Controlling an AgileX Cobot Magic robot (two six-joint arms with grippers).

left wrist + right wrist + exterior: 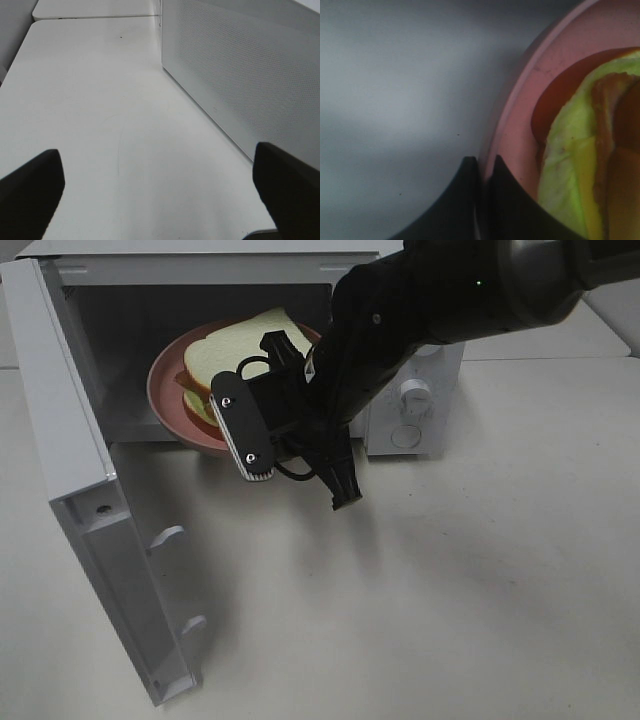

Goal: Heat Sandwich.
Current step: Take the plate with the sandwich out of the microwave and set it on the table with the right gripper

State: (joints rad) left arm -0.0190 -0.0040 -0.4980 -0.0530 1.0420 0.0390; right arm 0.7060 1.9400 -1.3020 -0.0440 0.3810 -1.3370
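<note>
Right claw [482, 172] pinches the pink plate [520, 100] rim, sandwich [245, 350] aboard; left claw [160, 195] gapes.

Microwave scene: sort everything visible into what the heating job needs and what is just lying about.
Needed: sandwich; pink plate under it, pinched at the rim by the right tool; microwave with its open door.

Just there: table; idle left tool, open beside the microwave.

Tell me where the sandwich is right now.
In the exterior high view, the sandwich sits on the pink plate at the mouth of the open microwave, upper left. The right gripper holds the plate's near rim.
</note>
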